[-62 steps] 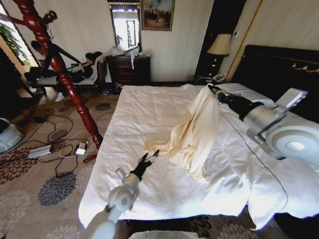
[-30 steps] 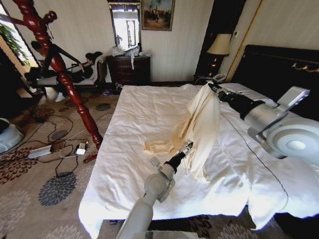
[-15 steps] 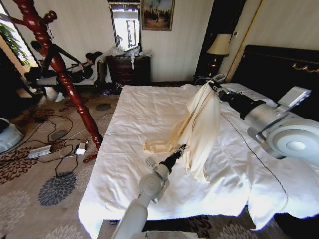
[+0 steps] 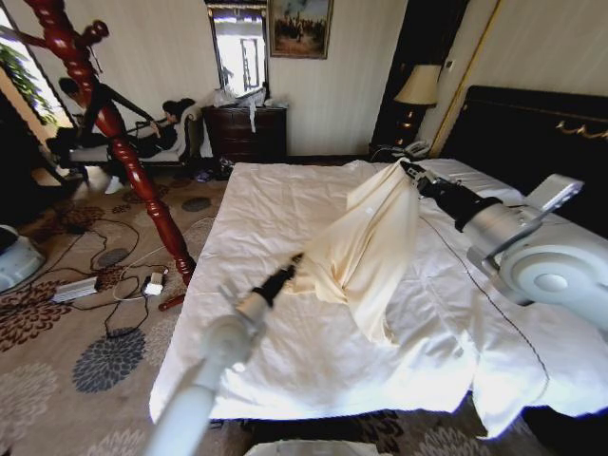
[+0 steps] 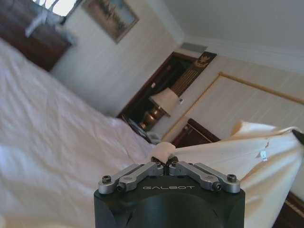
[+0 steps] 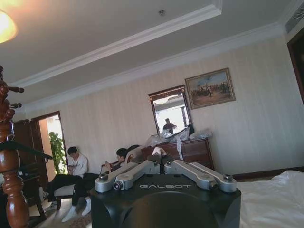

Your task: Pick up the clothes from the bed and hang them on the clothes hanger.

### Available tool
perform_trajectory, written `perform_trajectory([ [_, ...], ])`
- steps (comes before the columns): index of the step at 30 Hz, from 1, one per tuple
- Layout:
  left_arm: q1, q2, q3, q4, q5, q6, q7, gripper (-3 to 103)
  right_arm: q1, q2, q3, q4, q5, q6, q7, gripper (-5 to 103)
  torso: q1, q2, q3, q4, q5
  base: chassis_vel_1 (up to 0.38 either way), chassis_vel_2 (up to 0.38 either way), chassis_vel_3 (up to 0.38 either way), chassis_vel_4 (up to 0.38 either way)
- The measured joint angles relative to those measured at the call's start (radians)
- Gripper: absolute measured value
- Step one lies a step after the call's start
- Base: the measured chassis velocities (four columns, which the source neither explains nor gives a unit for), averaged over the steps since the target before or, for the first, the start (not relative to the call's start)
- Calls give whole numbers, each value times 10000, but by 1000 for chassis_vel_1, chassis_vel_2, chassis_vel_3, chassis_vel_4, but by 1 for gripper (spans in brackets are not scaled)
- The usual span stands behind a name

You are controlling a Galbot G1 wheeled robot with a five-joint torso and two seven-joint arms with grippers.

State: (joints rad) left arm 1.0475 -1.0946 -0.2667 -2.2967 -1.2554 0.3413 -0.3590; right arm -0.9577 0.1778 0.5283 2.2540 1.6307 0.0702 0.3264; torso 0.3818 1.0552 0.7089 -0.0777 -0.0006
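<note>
The clothes (image 4: 366,249) have been pulled taut off the bed (image 4: 266,209) since a moment ago. Left claw (image 4: 293,263) is clenched on another edge, right claw (image 4: 410,171) grasping the collar, so it's spread for hanging

Daylight enters from the left, so the room is bright and the white bed (image 4: 256,199) almost glares. The head view bends straight lines near its edges. The left arm (image 4: 204,370) is blurred. In the left wrist view the bedsheet looks soft and out of focus. A warm glow sits in one corner of the right wrist view.
</note>
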Motion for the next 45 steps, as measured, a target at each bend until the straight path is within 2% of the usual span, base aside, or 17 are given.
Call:
perform_trajectory([
  [2, -32, 225, -189, -143, -3, 67, -68, 0, 0, 129, -13, -17, -103, -10, -16, 0, 0, 0, 0, -2, 0, 0, 0, 0, 0],
  [5, -177, 1664, -1295, -761, -33, 389, -198, 0, 21, 962, -118, -132, -546, -101, -76, 0, 0, 0, 0, -3, 0, 0, 0, 0, 0],
  [6, -177, 1664, -1295, -761, -33, 389, -198, 0, 21, 962, -118, -132, -546, -101, -76, 0, 0, 0, 0, -3, 0, 0, 0, 0, 0],
  [7, -219, 2150, -1659, -882, -116, 436, -200, 0, 65, 1315, -191, -162, -678, -140, -93, 0, 0, 0, 0, -3, 1, 0, 0, 0, 0],
  [9, -415, 3208, -2539, -1067, -768, 476, -244, 0, 179, 2031, -378, -171, -900, -182, -158, 0, 1, 0, 1, 0, 2, 0, 0, 0, 0],
  [11, -528, 3538, -2875, -1106, -1111, 477, -286, 0, 219, 2281, -447, -147, -977, -190, -211, 0, 0, -1, 0, -1, 2, 0, 0, 0, 0],
  [15, -1569, 4986, -4368, -1106, -2929, 468, -655, 0, 474, 3329, -850, 216, -1302, -200, -571, 0, 1, 0, 0, -1, 1, 0, 0, 0, 0],
  [18, -2044, 5458, -4653, -1022, -3375, 453, -744, 0, 640, 3614, -991, 355, -1379, -186, -711, 0, 0, 0, 0, -4, -1, 0, 0, 0, 0],
  [20, -3059, 6456, -4896, -778, -4138, 436, -842, 0, 1096, 4062, -1137, 522, -1418, -139, -1044, 0, 1, 0, 0, -1, 5, 0, 0, 0, 0],
  [23, -4178, 7393, -4590, -432, -4888, 440, -1011, 0, 1119, 4395, -1230, 535, -1700, -310, -1152, 0, 0, 1, -2, -2, 4, 0, 0, 0, 0],
  [26, -3633, 7212, -4622, -667, -4604, 448, -1079, 0, 784, 4525, -1688, 273, -2417, -437, -603, 0, 0, 1, -1, -8, 6, 0, 0, 0, 0],
  [29, -1348, 6033, -4162, -1150, -3252, 738, -1323, 0, 272, 5101, -2852, -526, -3672, -502, 905, 0, 1, 0, 0, -8, 1, 0, 0, 0, 0],
  [30, -1348, 6033, -4162, -1150, -3252, 738, -1323, 0, 272, 5101, -2852, -526, -3672, -502, 905, 0, 1, 0, 0, -8, 1, 0, 0, 0, 0],
  [33, 976, 4661, -3650, -1148, -1979, 829, -1530, 0, 52, 5925, -4127, -1701, -4558, -482, 1977, 0, 1, -1, 0, 5, 3, 0, 0, 0, 0],
  [37, 2298, 3817, -3399, -622, -1219, 1311, -1866, 0, 57, 6700, -5245, -3269, -5810, -453, 2157, 0, 0, -1, 0, -4, 5, 0, 0, 0, 0],
  [41, 2909, 3224, -3358, 155, -553, 1747, -2347, 0, 269, 7376, -6083, -4424, -6264, -532, 2154, 0, 0, -1, -1, -8, 10, 0, 0, 0, 0],
  [45, 3230, 2493, -3237, 947, -52, 2045, -2709, 0, 525, 8195, -6959, -5372, -6646, -951, 2066, 0, 1, -1, -1, 5, 4, 0, 0, 0, 0],
])
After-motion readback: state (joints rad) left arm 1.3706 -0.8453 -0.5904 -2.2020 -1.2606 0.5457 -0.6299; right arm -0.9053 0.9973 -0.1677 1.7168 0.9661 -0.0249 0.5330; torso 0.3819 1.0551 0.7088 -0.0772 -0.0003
